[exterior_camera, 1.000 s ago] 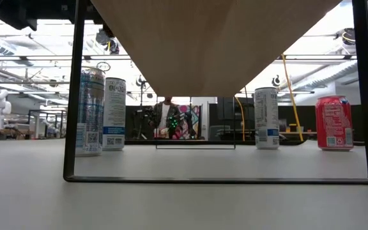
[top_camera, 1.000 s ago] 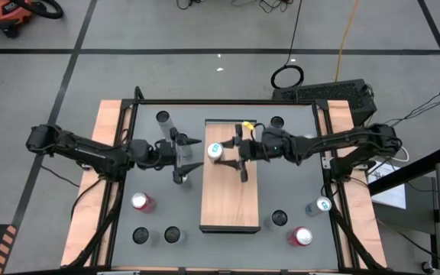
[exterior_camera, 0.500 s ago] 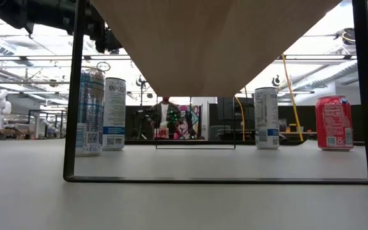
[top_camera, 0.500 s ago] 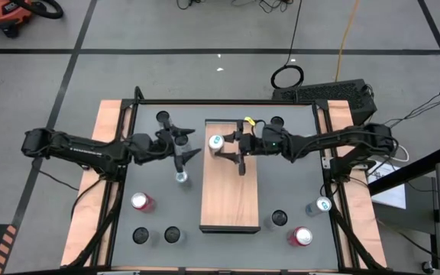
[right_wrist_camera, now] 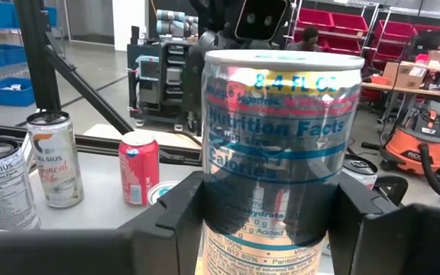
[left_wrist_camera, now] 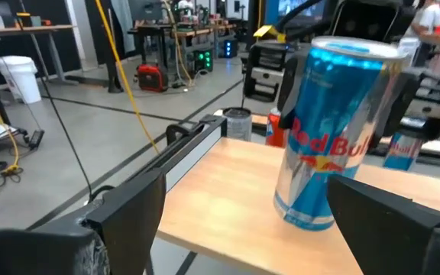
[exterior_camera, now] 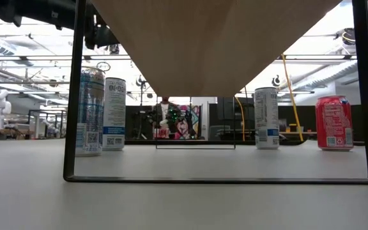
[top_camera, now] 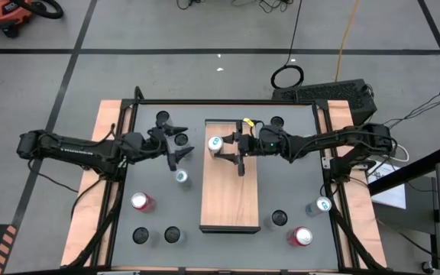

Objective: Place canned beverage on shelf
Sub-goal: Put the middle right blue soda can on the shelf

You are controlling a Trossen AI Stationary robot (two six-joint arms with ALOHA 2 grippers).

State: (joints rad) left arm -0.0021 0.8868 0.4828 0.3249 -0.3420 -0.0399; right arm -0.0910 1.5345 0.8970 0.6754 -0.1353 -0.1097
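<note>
A blue and silver canned beverage (top_camera: 215, 143) stands upright on the far left part of the shelf (top_camera: 230, 191), a wood-grain board on a dark frame at the table's middle. My right gripper (top_camera: 225, 150) reaches in level from the table's right and is shut on this can. In the left wrist view the can (left_wrist_camera: 331, 130) shows with the right gripper's fingers (left_wrist_camera: 287, 84) on either side. My left gripper (top_camera: 177, 155) hangs open left of the shelf, apart from the can, nothing between its fingers. My right gripper pinches the can's side wall (right_wrist_camera: 214, 205) between its two fingers (right_wrist_camera: 170, 221), one on each side, around mid-height. The fingers come level from the table's right side. The can stays upright, its base (left_wrist_camera: 305, 220) on the shelf board.
A silver can (top_camera: 180, 176) stands on the table just below my left gripper. Red cans (top_camera: 142, 202) (top_camera: 302, 236), another silver can (top_camera: 323, 205) and several dark-topped cans (top_camera: 173, 234) (top_camera: 279, 218) (top_camera: 163, 118) stand around the shelf. The near half of the board is bare.
My left gripper has drawn back toward the table's left edge, away from the shelf, staying open and uncovering the silver can on the table. My right gripper has carried the blue can a little toward the far edge and down, then kept still.
</note>
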